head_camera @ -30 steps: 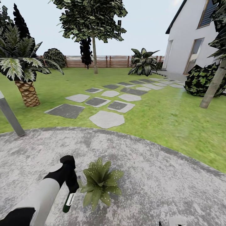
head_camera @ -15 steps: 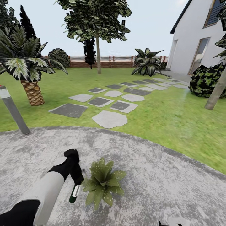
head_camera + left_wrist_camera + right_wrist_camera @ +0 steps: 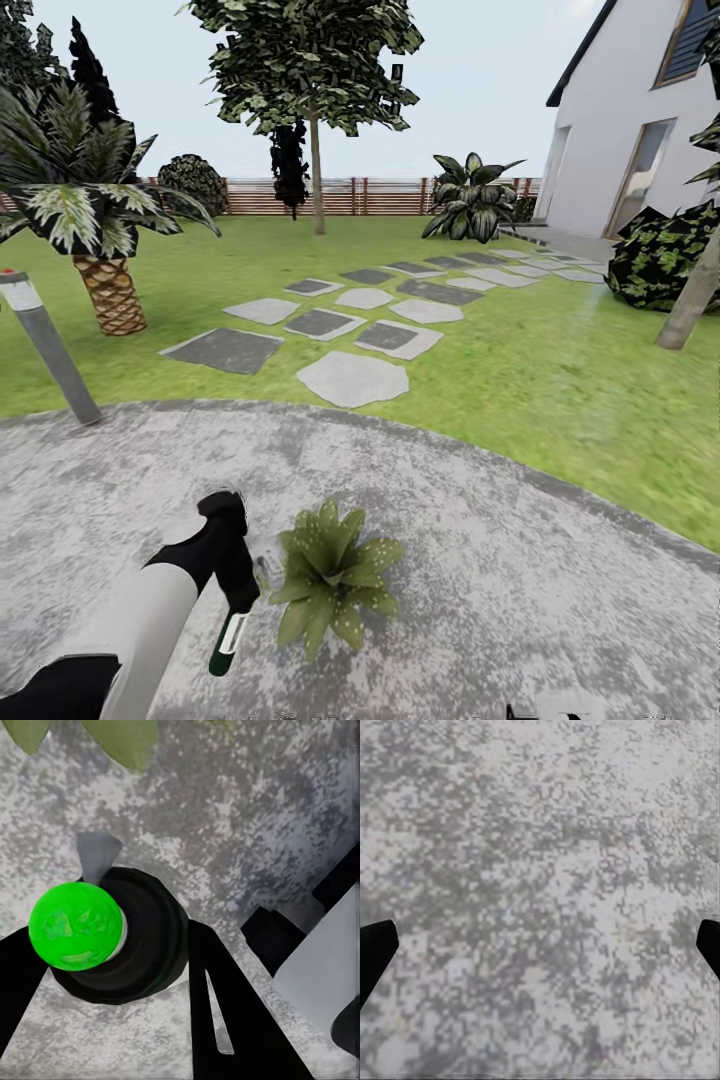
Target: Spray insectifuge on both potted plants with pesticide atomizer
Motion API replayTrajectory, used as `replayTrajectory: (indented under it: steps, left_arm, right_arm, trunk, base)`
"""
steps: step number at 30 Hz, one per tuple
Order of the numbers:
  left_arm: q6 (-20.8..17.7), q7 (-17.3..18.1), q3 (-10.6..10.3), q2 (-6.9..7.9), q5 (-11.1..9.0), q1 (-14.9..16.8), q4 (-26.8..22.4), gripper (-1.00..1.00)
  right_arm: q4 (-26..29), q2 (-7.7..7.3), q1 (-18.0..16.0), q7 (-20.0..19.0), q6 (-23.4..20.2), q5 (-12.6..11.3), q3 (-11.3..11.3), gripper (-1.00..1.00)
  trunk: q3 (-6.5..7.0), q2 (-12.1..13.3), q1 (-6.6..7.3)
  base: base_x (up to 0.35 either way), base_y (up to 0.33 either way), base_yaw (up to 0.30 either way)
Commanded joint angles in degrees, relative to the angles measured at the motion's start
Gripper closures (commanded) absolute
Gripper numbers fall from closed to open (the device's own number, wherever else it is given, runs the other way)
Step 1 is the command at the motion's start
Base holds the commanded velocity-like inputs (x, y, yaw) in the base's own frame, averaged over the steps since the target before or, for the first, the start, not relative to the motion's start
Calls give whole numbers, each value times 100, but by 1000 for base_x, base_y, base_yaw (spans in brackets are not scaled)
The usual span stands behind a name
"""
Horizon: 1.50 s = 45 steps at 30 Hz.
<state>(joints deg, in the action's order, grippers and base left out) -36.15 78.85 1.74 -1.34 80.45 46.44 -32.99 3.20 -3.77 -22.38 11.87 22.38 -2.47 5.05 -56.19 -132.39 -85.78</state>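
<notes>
The left hand (image 3: 235, 600) is clenched around the pesticide atomizer (image 3: 225, 640), holding it upright just beside the potted plant (image 3: 330, 582), at about nine o'clock of the rosette in the head view. Since half a second ago the bottle is sitting slightly lower and further toward the seven o'clock corner, and the arm is swinging a little away from the leaves, while the whole garden scene is shifting only a touch, so the camera is barely moving. In the left wrist view the bottle (image 3: 120, 934) is sitting between the fingers (image 3: 225, 1005), with leaves at the frame edge. White specks, likely insectifuge (image 3: 352, 622), are dotting the leaves, so I judge spraying of this plant is under way. The right hand (image 3: 540, 945) is hanging released over the paved area (image 3: 520, 590).
</notes>
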Motion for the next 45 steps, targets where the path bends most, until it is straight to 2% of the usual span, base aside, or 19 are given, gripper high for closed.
replayTrajectory:
  steps: [1,7,15,18,24,27,29,33,36,41,45]
  left_arm:
    - [-59,16,19,0,43,-87,-21,100]
    - [-51,-433,42,94,36,-457,33,100]
    - [-45,-457,71,95,-39,-538,107,100]
    - [-42,-507,67,56,-40,-562,330,100]
    - [-50,-600,86,-86,-64,-566,446,100]
    - [-51,-834,102,-98,-108,-568,464,100]
    - [-50,-1111,126,-66,-219,-572,519,100]
    - [-44,-1549,209,-16,-360,-585,818,100]
    - [-43,-1658,247,-66,-458,-616,804,100]
    - [-50,-1651,238,-322,-511,-618,489,100]
    - [-48,-1646,241,-271,-515,-621,424,100]
  right_arm:
    - [-4,-1,-3,26,12,-26,49,-100]
    - [-4,-1,-3,26,12,-26,50,-100]
    - [-4,-1,-3,26,12,-27,53,-100]
    - [-4,-1,-3,26,12,-28,49,-100]
    - [-10,-4,-3,26,12,-26,55,-100]
    - [-31,-14,-3,6,12,-19,63,-100]
    - [-37,-17,-3,1,12,-14,65,-100]
    - [-39,-23,-3,0,12,-10,66,-100]
    - [-39,-27,-3,8,12,-16,66,-100]
    - [-36,-27,-3,25,12,-17,61,-100]
    - [-27,-21,-3,26,12,-17,64,-100]
  trunk:
    - [-5,-2,4]
    - [-5,-2,4]
    - [-5,-2,4]
    - [-5,-2,4]
    - [-5,-2,4]
    - [-5,-2,4]
    - [-5,-2,4]
    - [-5,-2,4]
    - [-5,-2,4]
    - [-5,-2,4]
    - [-5,-2,4]
  base:
    - [-245,141,0]
    - [-181,246,-51]
    - [69,291,-257]
    - [20,37,-275]
    - [2,4,-118]
    - [0,0,-7]
    - [0,0,-2]
    - [0,0,0]
    - [0,0,0]
    - [0,0,0]
    - [0,0,0]
